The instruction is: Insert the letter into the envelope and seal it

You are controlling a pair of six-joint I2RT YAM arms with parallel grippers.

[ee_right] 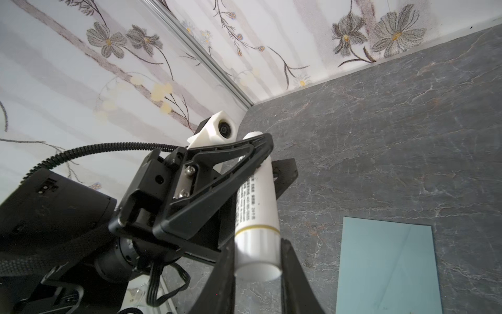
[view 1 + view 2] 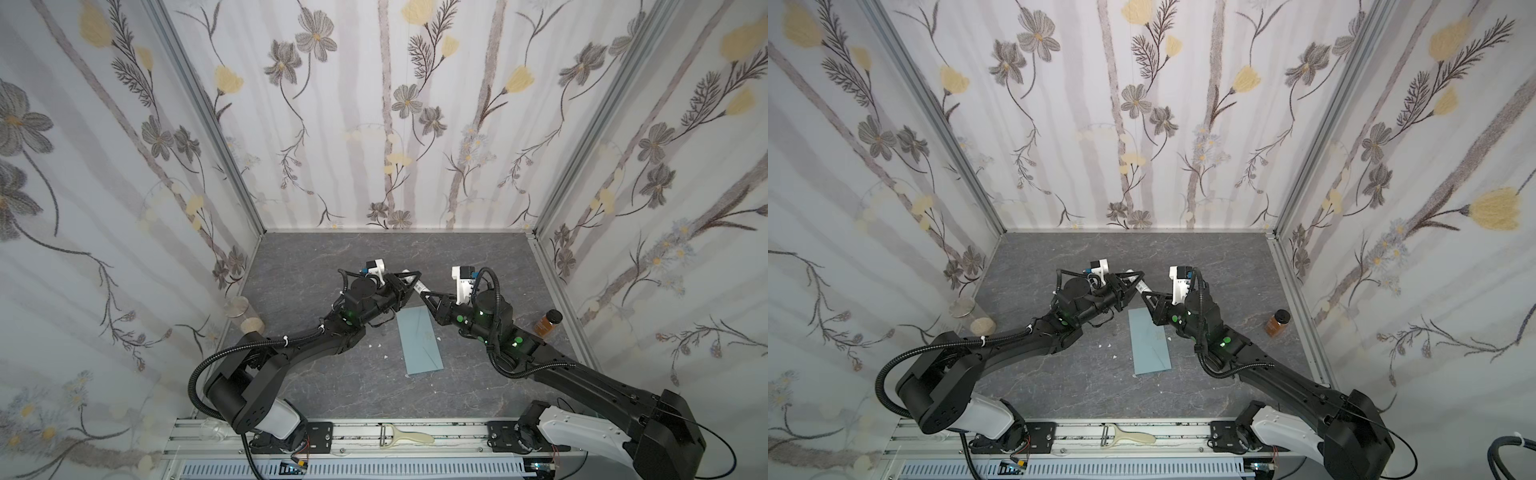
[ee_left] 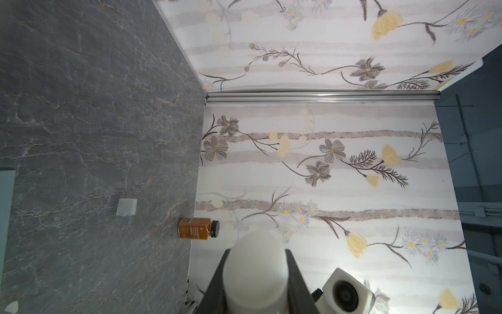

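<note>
1. The envelope (image 2: 419, 340) lies flat on the grey marbled table (image 2: 316, 257), about mid-table between the two arms. Its long edges run away from the front rail, tilted a little. It shows as a plain blue-grey rectangle with faint diagonal crease lines.
2. The glue stick (image 2: 419, 284) is off the table, held slantwise above the area just beyond the envelope's far short edge. It is a white tube with printed text and a gold band near one end, clear in the right wrist view (image 1: 258, 206).
3. Left gripper (image 2: 415, 276): narrow, with its black fingers clamped on the far, upper part of the tube. In the left wrist view the tube's rounded white end (image 3: 255, 269) fills the gap between the fingers.
4. Right gripper (image 2: 424, 295): also narrow. Its fingers (image 1: 294, 274) lie against both sides of the tube's lower end, below the gold band — both claws hold the same stick.
5. A small white cap-like piece (image 3: 126, 207) rests on the table, apart from the envelope. What it is, I cannot tell.
6. An amber bottle (image 2: 547, 322) with a black lid stands by the right wall, well apart from the envelope.
7. Small white scraps (image 2: 376, 345) lie on the table, left of the envelope.
8. A cream-handled peeler (image 2: 405, 436) lies on the front rail — outside the table surface.
</note>
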